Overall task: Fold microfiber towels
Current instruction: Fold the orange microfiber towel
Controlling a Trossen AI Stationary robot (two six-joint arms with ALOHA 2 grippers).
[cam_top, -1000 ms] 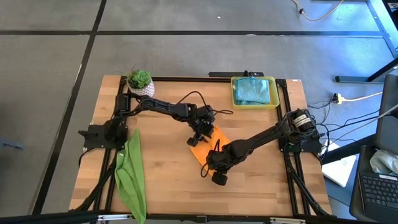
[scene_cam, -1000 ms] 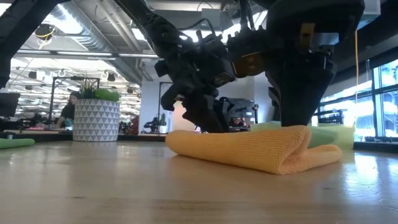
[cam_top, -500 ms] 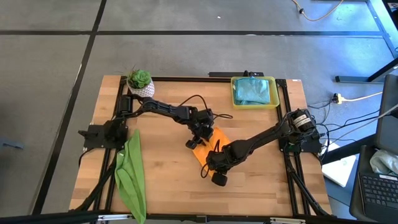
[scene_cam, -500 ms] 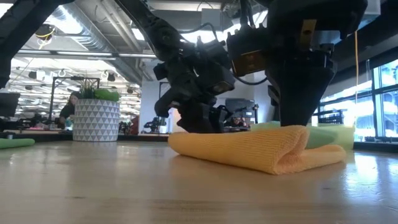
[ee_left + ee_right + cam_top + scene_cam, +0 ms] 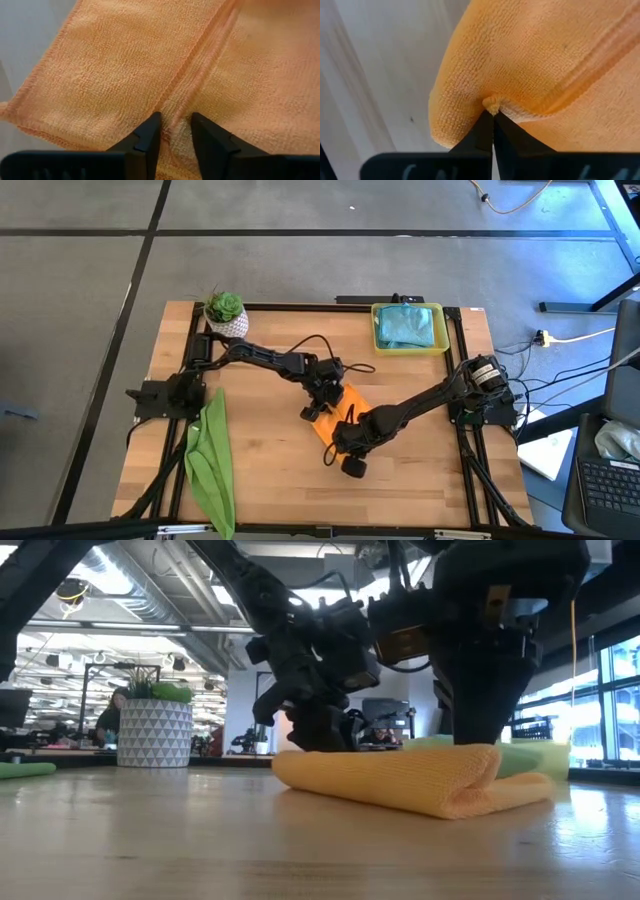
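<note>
The orange towel (image 5: pixel 346 398), folded over on itself, lies flat at the table's middle (image 5: pixel 400 780). My left gripper (image 5: pixel 316 406) comes down on its far part with a raised hem between the narrow-set fingertips (image 5: pixel 172 131). My right gripper (image 5: pixel 338 438) stands over its near end, shut on a nub of cloth (image 5: pixel 491 116). A lime green towel (image 5: pixel 208 458) lies crumpled near the left front edge. Teal towels (image 5: pixel 405 323) sit in the yellow tray (image 5: pixel 378 342) at the far right. My left gripper is closing on the raised hem ridge (image 5: pixel 175 111) with its two fingertips, which slant down from the far left and lie on either side of the hem. The towel stays flat on the table. My right gripper pinches a small nub at the towel's edge (image 5: pixel 491 104), beside a rounded fold, between its shut fingertips. The fingers point steeply down. The cloth around them rests on the table.
A potted plant (image 5: pixel 225 311) stands at the far left corner. Bare wood lies in front of the orange towel toward the near edge (image 5: pixel 400 490). Black frame rails (image 5: pixel 468 470) run along the table's sides.
My left gripper has rolled a little at the wrist over the towel's far part. The orange towel lies where it was.
</note>
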